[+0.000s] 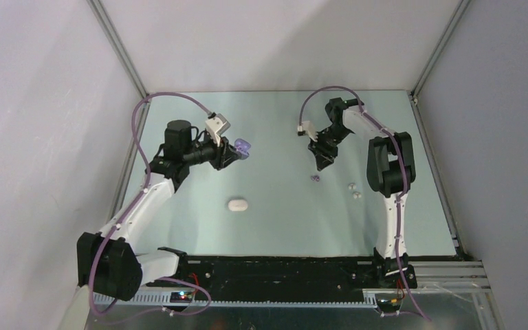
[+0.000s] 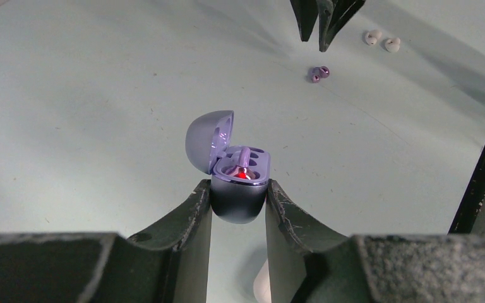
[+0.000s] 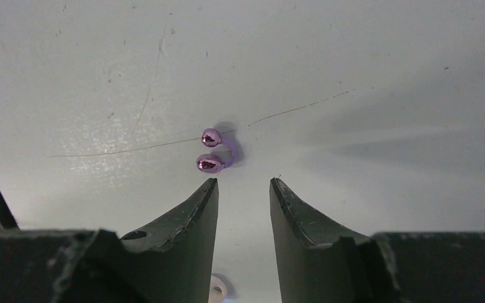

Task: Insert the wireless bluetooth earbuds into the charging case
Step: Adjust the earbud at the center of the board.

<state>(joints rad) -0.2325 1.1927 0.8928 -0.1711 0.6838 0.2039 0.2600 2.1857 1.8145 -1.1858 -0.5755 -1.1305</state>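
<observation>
A pale green desk (image 1: 282,227) stands boxed in by plain white walls (image 1: 275,41). Grey metal rails (image 1: 120,48) climb the back corners, and a black strip (image 1: 282,265) edges its near side.

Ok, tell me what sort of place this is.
Probably a robotics lab test cell: plain grey wall panels joined by silver metal frame posts box in a pale green tabletop, with two white-and-black robot arms, left and right, bolted along its near edge.

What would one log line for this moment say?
left gripper: holding open purple case | right gripper: open, aimed at purple bud | white buds: on table
</observation>
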